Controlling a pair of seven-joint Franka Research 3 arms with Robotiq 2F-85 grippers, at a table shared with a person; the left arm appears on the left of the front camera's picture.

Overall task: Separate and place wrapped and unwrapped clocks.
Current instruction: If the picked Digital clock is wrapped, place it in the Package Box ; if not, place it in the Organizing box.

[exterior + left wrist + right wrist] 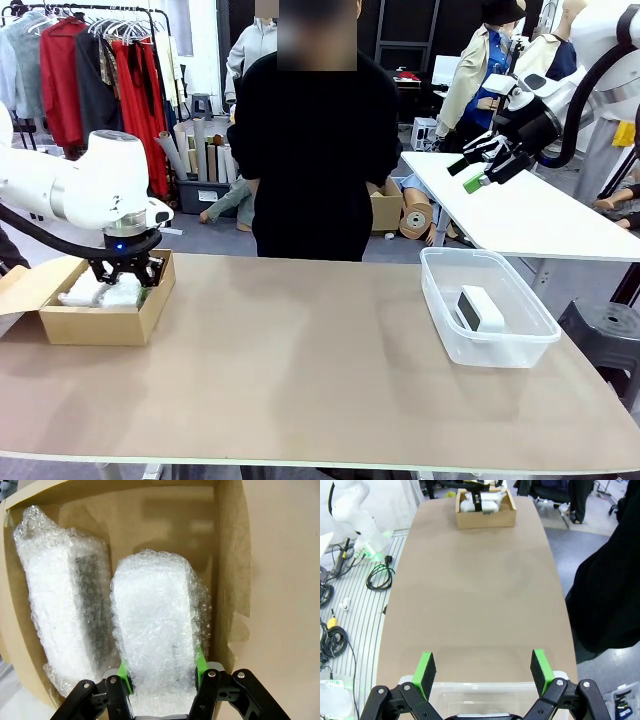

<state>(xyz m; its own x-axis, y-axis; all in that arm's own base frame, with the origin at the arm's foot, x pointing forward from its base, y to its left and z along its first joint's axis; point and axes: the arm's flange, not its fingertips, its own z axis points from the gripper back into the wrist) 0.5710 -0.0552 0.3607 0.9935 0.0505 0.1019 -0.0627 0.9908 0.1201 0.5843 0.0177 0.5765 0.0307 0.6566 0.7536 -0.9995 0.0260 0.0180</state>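
Note:
Two wrapped clocks in white bubble wrap lie side by side in a cardboard box (95, 325) at the table's left end. My left gripper (125, 272) reaches down into the box. In the left wrist view my left gripper (160, 675) is shut on the right-hand wrapped clock (155, 630), a green pad (199, 662) pressed against each side. The other wrapped clock (65, 615) lies just beside it. The unwrapped clock (480, 308), white with a dark screen, sits in a clear plastic bin (500, 352) on the right. My right gripper (480, 165) hangs open high above that bin.
A person in black stands at the far edge behind the table's middle. In the right wrist view my open right gripper (483, 672) looks down the bare brown tabletop (475, 595) toward the cardboard box (485, 520). A white table (530, 210) stands behind on the right.

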